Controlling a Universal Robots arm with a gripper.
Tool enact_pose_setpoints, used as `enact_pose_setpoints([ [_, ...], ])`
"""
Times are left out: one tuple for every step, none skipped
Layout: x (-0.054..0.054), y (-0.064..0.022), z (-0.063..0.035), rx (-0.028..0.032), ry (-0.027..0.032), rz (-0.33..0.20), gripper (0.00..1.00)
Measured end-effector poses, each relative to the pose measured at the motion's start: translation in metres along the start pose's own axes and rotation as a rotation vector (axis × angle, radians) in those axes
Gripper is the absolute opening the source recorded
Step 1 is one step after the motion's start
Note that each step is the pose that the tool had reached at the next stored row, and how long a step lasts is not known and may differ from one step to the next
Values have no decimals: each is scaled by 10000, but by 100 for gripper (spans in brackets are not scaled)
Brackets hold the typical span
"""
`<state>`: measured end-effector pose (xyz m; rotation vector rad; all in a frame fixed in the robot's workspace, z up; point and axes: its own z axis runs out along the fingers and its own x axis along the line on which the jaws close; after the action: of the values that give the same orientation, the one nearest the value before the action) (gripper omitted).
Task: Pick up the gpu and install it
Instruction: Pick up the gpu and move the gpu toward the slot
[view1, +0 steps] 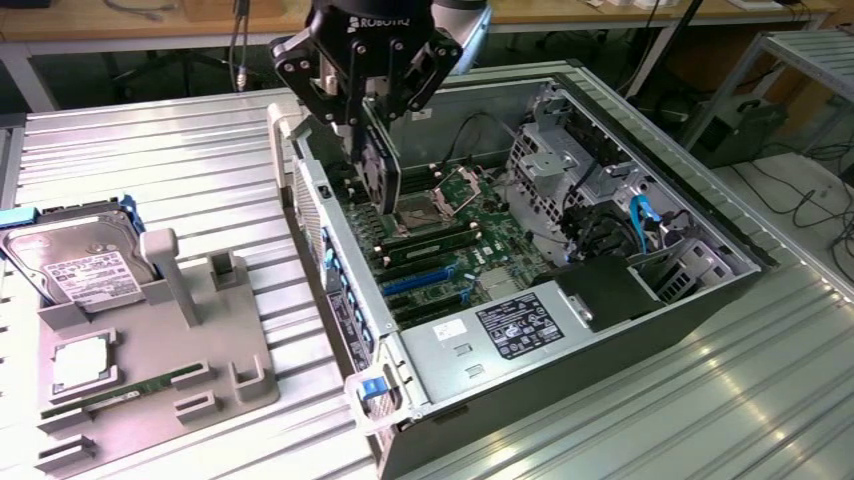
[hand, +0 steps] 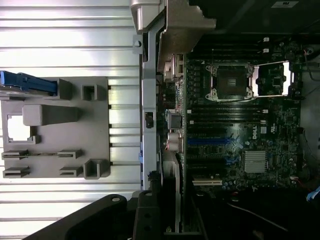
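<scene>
My gripper (view1: 371, 120) hangs over the open computer case (view1: 694, 300), shut on the gpu (view1: 380, 175). The gpu is a thin dark card held on edge, its lower end reaching down near the case's rear wall, above the motherboard (view1: 447, 240). In the wrist view the gpu (hand: 178, 200) shows edge-on between the dark fingers (hand: 145, 215), beside the case's rear wall (hand: 148, 100). The blue expansion slots (view1: 420, 282) lie on the board, nearer the camera than the card; in the wrist view these slots (hand: 210, 141) sit beside the card's line.
A grey holder tray (view1: 147, 370) lies on the ribbed table at the exterior view's left, with a hard drive (view1: 80, 265) standing in it and a green memory stick (view1: 114, 400) standing on edge. Inside the case are the CPU socket (hand: 227, 80), drive cage (view1: 561, 150) and power supply (view1: 521, 320).
</scene>
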<state>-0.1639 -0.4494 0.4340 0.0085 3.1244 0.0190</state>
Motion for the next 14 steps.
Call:
enact_pose_setpoints([
  [-19, 0, 2, 0, 0, -27, 27],
  [-32, 0, 5, 0, 1, -73, 27],
  [-45, 0, 9, -2, 0, -137, 27],
  [-57, 0, 11, -3, 2, -177, 27],
  [-73, 0, 14, -4, 2, -193, 27],
  [-88, 0, 16, -3, 3, -194, 27],
  [-106, 0, 18, -4, 2, -193, 27],
  [-130, 0, 19, -3, 3, -192, 27],
  [-154, 1, 20, -3, 2, -192, 27],
  [-180, 1, 21, -3, 2, -193, 27],
  [-245, 1, 24, -4, 2, -194, 27],
  [-270, 1, 25, -3, 2, -194, 27],
  [-294, 1, 25, -3, 3, -194, 27],
  [-317, 1, 26, -3, 2, -193, 27],
])
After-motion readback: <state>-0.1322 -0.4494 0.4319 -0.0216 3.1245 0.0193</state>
